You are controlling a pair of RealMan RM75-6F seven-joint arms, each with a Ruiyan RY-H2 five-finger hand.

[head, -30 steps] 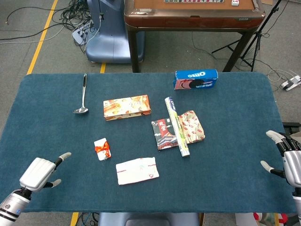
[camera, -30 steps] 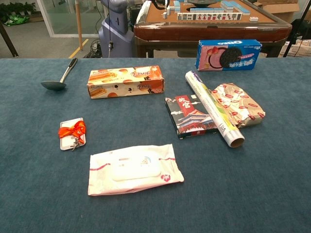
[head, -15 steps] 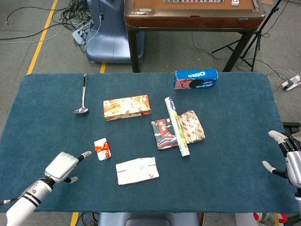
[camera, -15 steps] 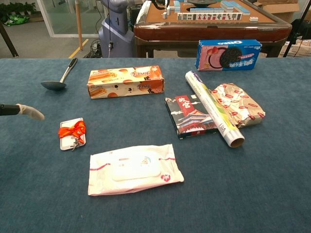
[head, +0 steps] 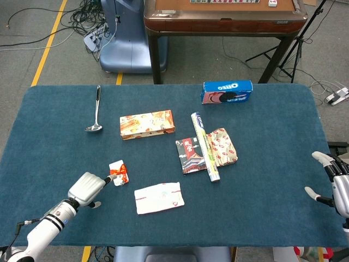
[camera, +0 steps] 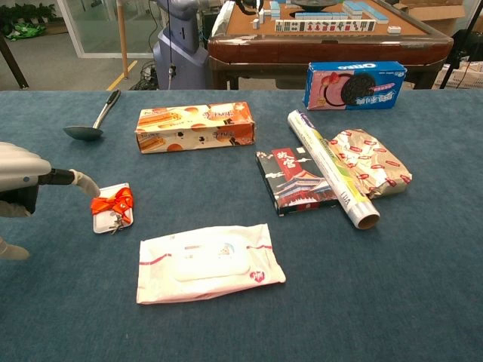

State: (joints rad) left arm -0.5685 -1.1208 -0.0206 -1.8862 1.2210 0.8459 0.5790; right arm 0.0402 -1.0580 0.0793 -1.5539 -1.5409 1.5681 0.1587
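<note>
Ladle (head: 96, 112) sits at the far left of the blue table (head: 272, 207), well away from everything we're doing. Closer to us, our left hand (head: 89, 187) is low over the cloth with one finger stretched out, its tip just beside the small white card with the red bow (head: 118, 172); we can't tell if it's actually touching. It's holding nothing, and the chest camera shows the rest of the fingers partly curled. Just right of the card lies the pack of wet wipes (head: 158, 197). Further back there's the orange snack box (head: 147, 124), then the dark box (head: 188, 156), the foil roll (head: 205, 146) and the red-patterned packet (head: 223, 146) all bunched together, with the Oreo box (head: 227, 91) behind them. Way over at the right edge, our right hand (head: 334, 186) hangs empty, fingers spread.
</note>
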